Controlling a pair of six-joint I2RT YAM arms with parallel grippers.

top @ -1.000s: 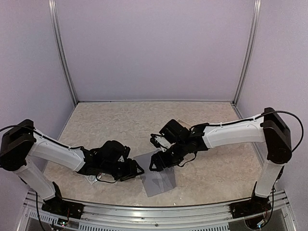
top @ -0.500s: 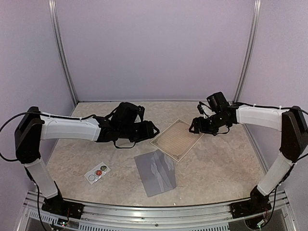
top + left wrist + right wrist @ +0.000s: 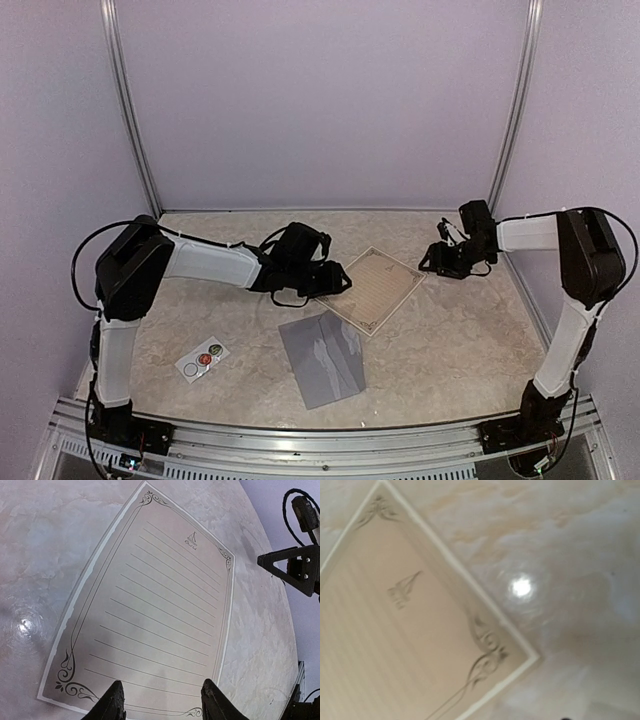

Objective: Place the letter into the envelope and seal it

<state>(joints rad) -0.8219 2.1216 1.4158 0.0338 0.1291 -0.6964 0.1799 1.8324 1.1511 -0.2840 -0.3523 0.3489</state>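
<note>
Envelope (image 3: 322,358) is lying flat and grey on the near middle of the surface (image 3: 450,340) in the overhead view, its opening not readable from here, with the cream letter (image 3: 372,288) lying just beyond it, the two nearly touching at a corner. A small white sticker card (image 3: 202,359) is sitting to the near left. The left fingers (image 3: 338,284) are hanging at the letter's left edge, while the right fingers (image 3: 430,262) are hovering off its far right corner, apart from it, and those are open, not clenched. In the left wrist view the left fingers (image 3: 114,705) are standing spread and gripping nothing, poised over the near border of the lined sheet. In the right wrist view only the letter's ornamented corner (image 3: 395,630) and bare surface are showing, blurred. Judging by this, the picking-up of the letter is only beginning; the next move is probably calling for pinching or lifting an edge of a sheet lying flush.
</note>
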